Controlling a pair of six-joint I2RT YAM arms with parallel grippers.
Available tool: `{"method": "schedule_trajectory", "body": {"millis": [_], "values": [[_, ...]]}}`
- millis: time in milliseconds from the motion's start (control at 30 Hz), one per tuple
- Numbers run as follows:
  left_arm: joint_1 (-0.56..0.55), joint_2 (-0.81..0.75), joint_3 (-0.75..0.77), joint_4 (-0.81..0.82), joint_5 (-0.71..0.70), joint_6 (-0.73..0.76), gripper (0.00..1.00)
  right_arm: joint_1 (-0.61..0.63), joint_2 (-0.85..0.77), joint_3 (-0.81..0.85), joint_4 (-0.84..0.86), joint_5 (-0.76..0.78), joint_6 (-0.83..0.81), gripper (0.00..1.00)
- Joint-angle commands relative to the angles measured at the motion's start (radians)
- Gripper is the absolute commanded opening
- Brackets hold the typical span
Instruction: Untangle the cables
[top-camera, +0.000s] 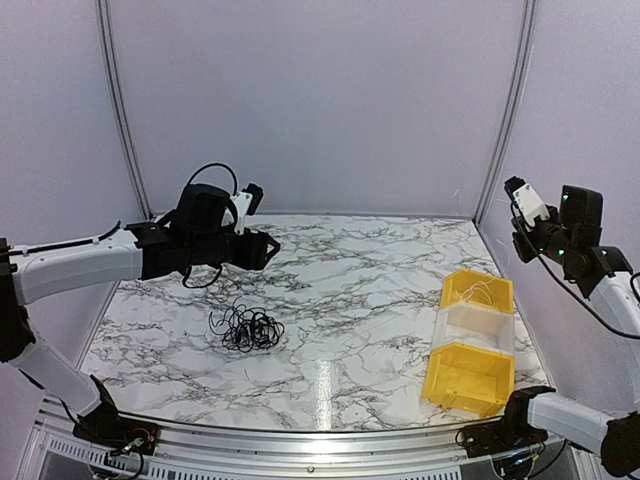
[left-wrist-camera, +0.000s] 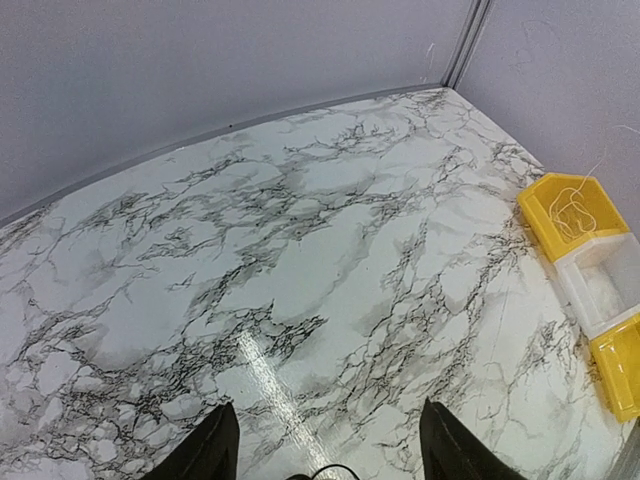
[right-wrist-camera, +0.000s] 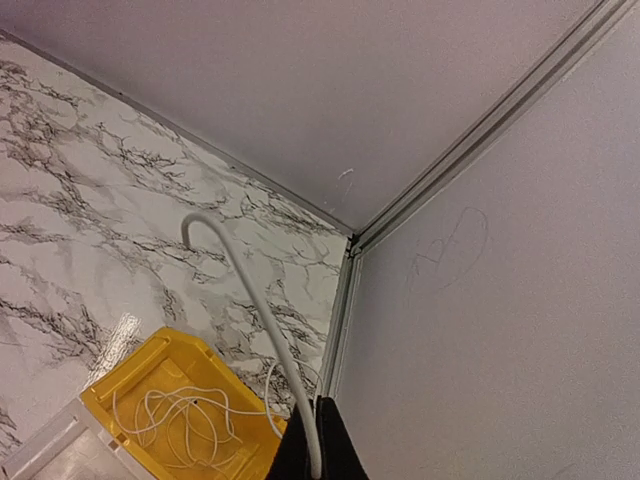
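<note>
The black cables (top-camera: 245, 328) lie as a small wiry bundle on the marble table (top-camera: 360, 280), left of centre. My left gripper (top-camera: 270, 248) hovers above and behind the bundle, open and empty; in the left wrist view its fingers (left-wrist-camera: 210, 452) stand wide apart over bare marble. My right gripper (top-camera: 515, 188) is raised high by the right wall, shut on a white cable (right-wrist-camera: 262, 320). The cable's free end curves up past the fingers (right-wrist-camera: 335, 450), and the rest hangs down in loops inside the far yellow bin (right-wrist-camera: 120, 400).
Three bins stand in a row at the table's right: a far yellow bin (top-camera: 478, 290), a clear one (top-camera: 476, 328) and a near yellow one (top-camera: 468, 376). Grey walls close in the back and both sides.
</note>
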Motion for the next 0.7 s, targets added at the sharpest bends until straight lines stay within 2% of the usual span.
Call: {"method": "schedule_trajectory", "body": {"millis": [0,167,367,500,667], "values": [[0.004,-0.061,0.012,0.044,0.023,0.004,0.64,-0.018,-0.015,-0.037,-0.009,-0.007,0.011,0.0],[0.004,-0.101,0.007,0.045,-0.006,0.006,0.64,-0.019,-0.043,-0.124,-0.042,-0.097,0.04,0.0],[0.003,-0.123,0.001,0.045,-0.033,0.012,0.64,-0.02,-0.041,-0.141,-0.097,-0.132,0.081,0.0],[0.003,-0.127,0.001,0.046,-0.032,0.008,0.64,-0.021,-0.039,-0.113,-0.124,-0.138,0.088,0.0],[0.003,-0.13,0.0,0.045,-0.035,0.008,0.64,-0.022,-0.015,-0.024,-0.224,-0.243,0.069,0.0]]}}
